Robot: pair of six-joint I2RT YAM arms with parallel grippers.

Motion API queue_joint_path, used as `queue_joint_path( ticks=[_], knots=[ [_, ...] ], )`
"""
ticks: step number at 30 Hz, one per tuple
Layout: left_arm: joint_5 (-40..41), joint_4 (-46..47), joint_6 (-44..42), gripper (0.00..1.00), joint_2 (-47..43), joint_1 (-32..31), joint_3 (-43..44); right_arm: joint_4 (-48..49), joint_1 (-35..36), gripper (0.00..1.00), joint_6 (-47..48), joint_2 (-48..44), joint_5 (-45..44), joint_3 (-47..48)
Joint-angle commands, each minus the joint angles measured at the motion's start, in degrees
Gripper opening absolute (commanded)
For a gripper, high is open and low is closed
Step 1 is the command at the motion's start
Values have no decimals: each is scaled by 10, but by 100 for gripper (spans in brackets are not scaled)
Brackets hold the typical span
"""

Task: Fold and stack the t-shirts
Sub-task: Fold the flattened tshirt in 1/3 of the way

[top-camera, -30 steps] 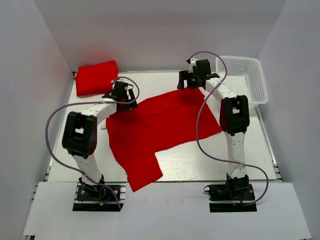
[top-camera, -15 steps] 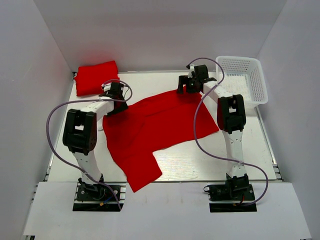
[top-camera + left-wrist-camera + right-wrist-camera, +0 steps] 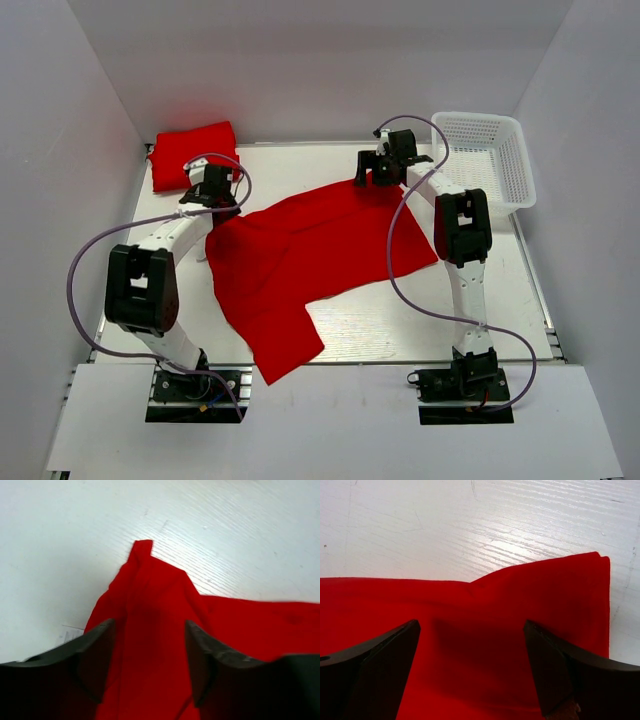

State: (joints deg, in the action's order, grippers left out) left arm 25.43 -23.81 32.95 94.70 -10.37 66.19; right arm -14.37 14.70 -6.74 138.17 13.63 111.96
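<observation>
Left end effector (image 3: 149, 630) is low over the far-left corner of the spread shirt (image 3: 310, 250). Its fingers are parted with cloth showing between them. It reads as released, with nothing pinched. The cloth here is rucked into a ridge running toward the fingers, and a small tab of fabric pokes out onto bare bench (image 3: 400, 320).

Right end effector (image 3: 470, 630) is also released, fingers wide, over the far edge beside the far-right corner. The cloth under it lies flat, with a straight edge and a square corner off to one side.

The spread shirt lies mid-bench and skewed. Its far edge runs between the two end effectors, and one lobe reaches toward the near edge, left of centre. A folded shirt (image 3: 192, 155) sits in the far-left corner of the bench, just beyond the left arm and apart from the spread one. A basket (image 3: 478, 116) stands at the far right, off the cloth.

Judgement: the two corners of one edge are matched so the edge can travel evenly; lifting one side alone would drag the shirt further askew. The likely step is closing on both far corners before a fold. The left ridge may put extra layers in the pinch, so watch for that. The folded shirt probably marks the stack spot.
</observation>
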Motion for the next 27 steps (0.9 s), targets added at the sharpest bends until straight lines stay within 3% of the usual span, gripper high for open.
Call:
queue_joint_path(
  ticks=[1,3,9,10,11,13,15,23,27],
  knots=[
    [23,11,-2,63,15,18,-8,11,-4,90,0,5,-17,4],
    [23,17,-7,59,24,18,-8,9,-5,90,1,7,-18,9],
    [-1,53,-12,59,68,38,-19,7,-4,90,-1,13,-19,12],
    [-9,74,-20,53,74,43,-19,6,-4,90,-1,15,-20,13],
    [-14,81,-20,35,88,43,-19,4,-3,90,-3,17,-25,13],
    [-4,87,-11,14,102,49,-6,2,-3,90,-6,18,-33,12],
    [19,67,-4,0,123,55,7,2,-5,90,-9,18,-42,12],
    [39,31,58,0,184,89,54,3,-6,90,-56,20,-81,5],
    [-4,30,45,0,231,94,93,12,-6,90,-80,26,-64,6]
  ],
)
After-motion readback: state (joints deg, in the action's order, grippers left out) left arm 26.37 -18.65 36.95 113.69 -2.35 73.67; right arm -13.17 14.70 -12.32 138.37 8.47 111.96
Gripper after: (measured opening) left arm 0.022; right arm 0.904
